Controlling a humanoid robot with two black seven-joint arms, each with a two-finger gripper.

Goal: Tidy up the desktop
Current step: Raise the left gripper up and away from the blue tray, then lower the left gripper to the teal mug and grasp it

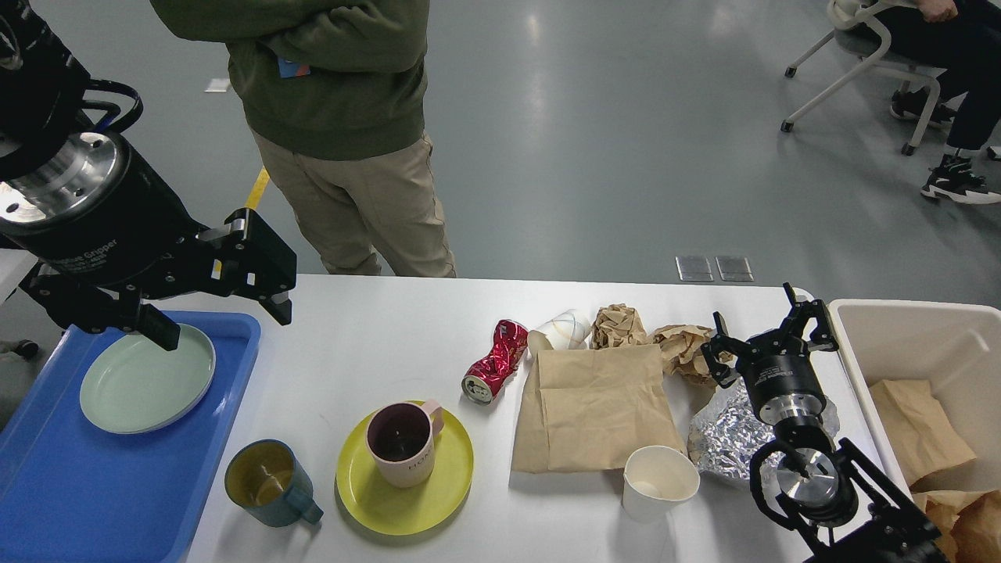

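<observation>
White matte table [375, 344]: rigid, stays put | left pincer [223, 301] spread, empty | right pincer [762, 328] spread, empty | crushed red can [494, 361] mid-table: light, take its waist

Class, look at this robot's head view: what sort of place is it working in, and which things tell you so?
Probably an indoor lab or test space, not a home: smooth grey floor, wheeled office chair, and a staged white desktop with an onlooker.

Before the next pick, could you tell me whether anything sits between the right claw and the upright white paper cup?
Nothing visible blocks it. The right claw hangs open over crumpled foil; the white paper cup stands beside the foil, on the desktop, its top uncovered.
</observation>
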